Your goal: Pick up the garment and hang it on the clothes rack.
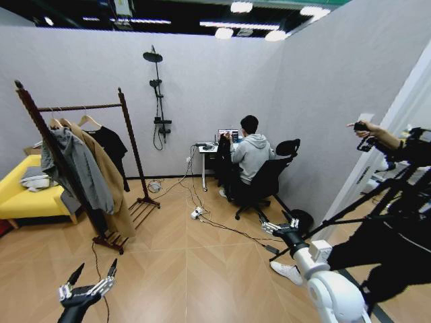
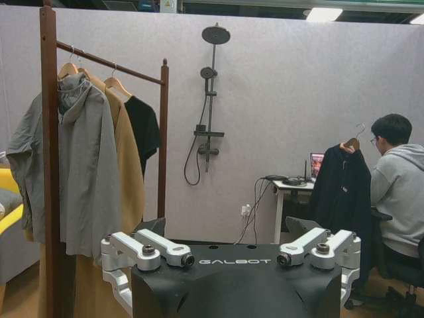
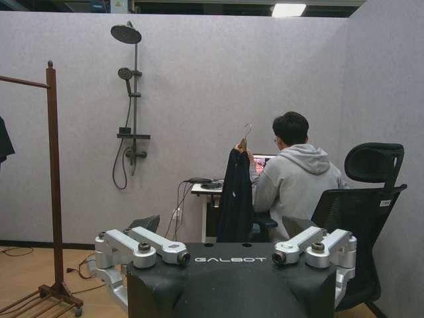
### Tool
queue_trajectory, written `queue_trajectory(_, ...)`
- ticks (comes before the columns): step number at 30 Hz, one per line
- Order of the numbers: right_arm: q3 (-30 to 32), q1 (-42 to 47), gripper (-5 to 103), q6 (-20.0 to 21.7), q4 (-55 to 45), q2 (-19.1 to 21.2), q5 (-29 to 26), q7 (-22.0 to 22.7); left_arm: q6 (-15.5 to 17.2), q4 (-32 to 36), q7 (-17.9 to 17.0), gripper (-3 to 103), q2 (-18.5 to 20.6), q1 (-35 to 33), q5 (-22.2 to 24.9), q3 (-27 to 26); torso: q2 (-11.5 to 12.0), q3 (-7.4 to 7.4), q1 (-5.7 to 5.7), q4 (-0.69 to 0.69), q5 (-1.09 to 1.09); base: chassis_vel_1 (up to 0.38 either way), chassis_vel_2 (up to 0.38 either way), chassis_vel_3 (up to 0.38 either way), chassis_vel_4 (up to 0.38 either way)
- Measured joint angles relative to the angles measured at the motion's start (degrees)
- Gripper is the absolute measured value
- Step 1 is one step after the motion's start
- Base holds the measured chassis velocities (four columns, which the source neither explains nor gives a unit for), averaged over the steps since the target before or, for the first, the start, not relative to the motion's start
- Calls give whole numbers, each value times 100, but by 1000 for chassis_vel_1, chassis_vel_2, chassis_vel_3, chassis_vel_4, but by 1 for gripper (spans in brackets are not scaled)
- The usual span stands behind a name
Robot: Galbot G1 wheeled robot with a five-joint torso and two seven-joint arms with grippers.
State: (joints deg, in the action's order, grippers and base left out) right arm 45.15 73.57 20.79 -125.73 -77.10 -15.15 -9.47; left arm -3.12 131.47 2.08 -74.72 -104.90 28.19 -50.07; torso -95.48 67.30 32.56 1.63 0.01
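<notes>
Hanging from a hanger with a silver hook held up by a seated person's hand [image 3: 242,144], the garment [image 3: 236,199] drapes full length just beside the counter [image 3: 209,188] at the back wall, well apart from the clothes rack [image 1: 86,108]. The rack stands near the yellow sofa [image 1: 23,195], its bar carrying a grey hooded jacket [image 1: 75,168], a tan coat [image 1: 108,176] and a black shirt [image 1: 110,145]. A shower fixture [image 1: 159,101] is mounted on the wall between the rack and the counter. The left gripper [image 1: 93,274] is raised low in front of the robot, fingers pointing up toward the rack, jaws released and spread wide with nothing between them. The right gripper [image 1: 279,224] reaches forward on its white arm toward the person's office chair [image 1: 266,182], jaws likewise released and empty. A power strip [image 1: 196,213] and cables lie on the wooden floor between rack and chair.
</notes>
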Motion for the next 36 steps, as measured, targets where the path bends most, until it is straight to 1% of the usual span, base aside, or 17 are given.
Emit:
queue_trajectory(8, 68, 103, 100, -108, -2, 3, -41, -69, 0, 0, 0, 100, 0, 0, 0, 0, 0, 1, 1, -3, 0, -145, 150, 145, -141)
queue_trajectory(11, 36, 110, 100, -115, -5, -46, 3, -70, 0, 0, -1, 100, 0, 0, 0, 0, 0, 0, 3, 0, -4, -243, 216, 223, -230)
queue_trajectory(14, 2, 111, 100, -138, -1, -92, 60, -72, 0, 0, 0, 100, 0, 0, 0, 0, 1, 1, 3, 0, -2, -233, 245, 240, -248)
queue_trajectory(16, -2, 122, 100, -175, 3, -109, 101, -77, 0, 0, 0, 100, 0, 0, 0, 0, 0, 0, 2, -4, 3, -278, 276, 269, -275)
queue_trajectory(17, 8, 140, 100, -183, -1, -110, 107, -79, 0, -1, -1, 100, 0, 0, 0, 0, 1, 1, 2, -1, -3, -298, 288, 320, -279)
queue_trajectory(20, 64, 168, 100, -217, -10, -110, 122, -90, 0, 0, 1, 100, 0, 0, 0, 0, 0, 0, 2, 2, -5, -317, 301, 321, -310)
queue_trajectory(22, 88, 175, 100, -238, -2, -111, 137, -96, 0, 1, 1, 100, 0, 0, 0, 0, 0, 0, 2, -1, 1, -331, 327, 311, -333)
queue_trajectory(24, 128, 184, 100, -279, 51, -134, 178, -118, 0, 0, 0, 100, 0, 0, 0, 0, 0, 0, 2, 0, -6, -357, 352, 352, -356)
queue_trajectory(26, 129, 181, 100, -286, 73, -148, 189, -121, 0, 0, 0, 100, 0, 0, 0, 0, 1, 0, 2, 1, -6, -361, 367, 361, -374)
queue_trajectory(27, 126, 165, 100, -304, 116, -179, 228, -122, 0, 0, 1, 100, 0, 0, -1, 0, 1, 2, 4, -3, 7, -357, 390, 392, -376)
queue_trajectory(28, 114, 159, 100, -312, 137, -201, 257, -122, 0, 0, 2, 100, 0, 0, 0, 0, 2, 1, 4, -1, -2, -364, 387, 392, -354)
queue_trajectory(30, 91, 152, 100, -319, 145, -221, 280, -122, 0, 0, 0, 100, 1, 1, 0, 0, 1, 0, 3, 0, -7, -363, 369, 386, -350)
queue_trajectory(31, 91, 152, 100, -319, 145, -221, 280, -122, 0, 0, 0, 100, 1, 1, 0, 0, 1, 0, 3, 0, -7, -362, 351, 380, -346)
queue_trajectory(32, 71, 150, 100, -319, 150, -229, 302, -122, 0, 0, 1, 100, 0, 0, 0, 0, 2, 1, 4, -2, 2, -362, 404, 327, -346)
queue_trajectory(34, 53, 148, 100, -318, 150, -239, 312, -121, 0, 0, 1, 100, 0, 0, 0, 0, 2, 2, 4, -1, 4, -351, 347, 373, -360)
queue_trajectory(35, 51, 148, 100, -317, 144, -240, 314, -117, 0, 0, 0, 100, 0, 0, 0, 0, 1, 1, 4, -1, -7, -367, 347, 373, -377)
queue_trajectory(36, 51, 148, 100, -317, 144, -240, 314, -117, 0, 0, 0, 100, 0, 0, 0, 0, 1, 1, 4, -1, -7, -367, 347, 373, -377)
